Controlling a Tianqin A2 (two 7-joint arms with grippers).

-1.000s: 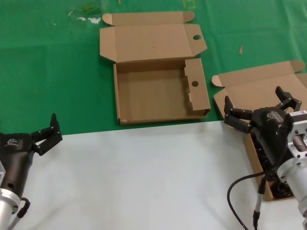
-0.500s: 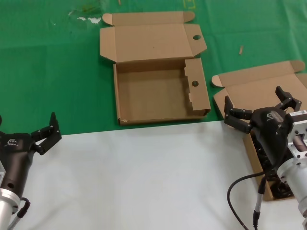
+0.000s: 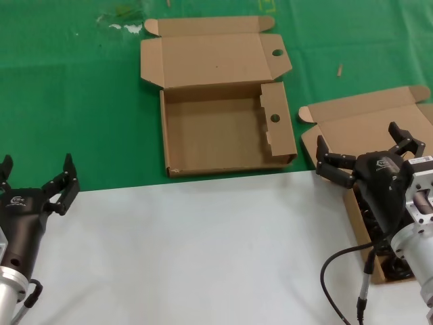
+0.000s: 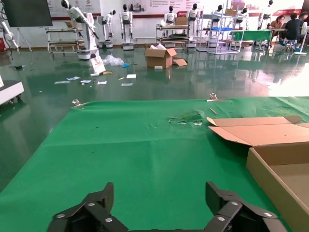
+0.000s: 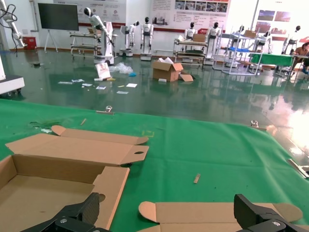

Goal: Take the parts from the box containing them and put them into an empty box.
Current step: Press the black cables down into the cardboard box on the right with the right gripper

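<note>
The empty box (image 3: 223, 139) lies open mid-table, with a round hole in its lid flap (image 3: 277, 53) and one in a side panel. It also shows in the left wrist view (image 4: 285, 166) and the right wrist view (image 5: 48, 186). The box containing the parts (image 3: 358, 125) lies at the right with its plain lid open; it shows in the right wrist view (image 5: 203, 212) too. Black cables (image 3: 398, 269) show inside it, mostly hidden by my right arm. My right gripper (image 3: 358, 141) (image 5: 169, 205) is open and empty above this box. My left gripper (image 3: 37, 166) (image 4: 159, 193) is open and empty at the left, near the green mat's front edge.
A green mat (image 3: 67, 101) covers the far half of the table and a white sheet (image 3: 203, 250) the near half. A small scrap (image 3: 340, 70) lies on the mat at the back right. A black cable (image 3: 338, 271) hangs from my right arm.
My left gripper has begun to close, so both its spread fingers show now. The right arm and both boxes have not moved.
</note>
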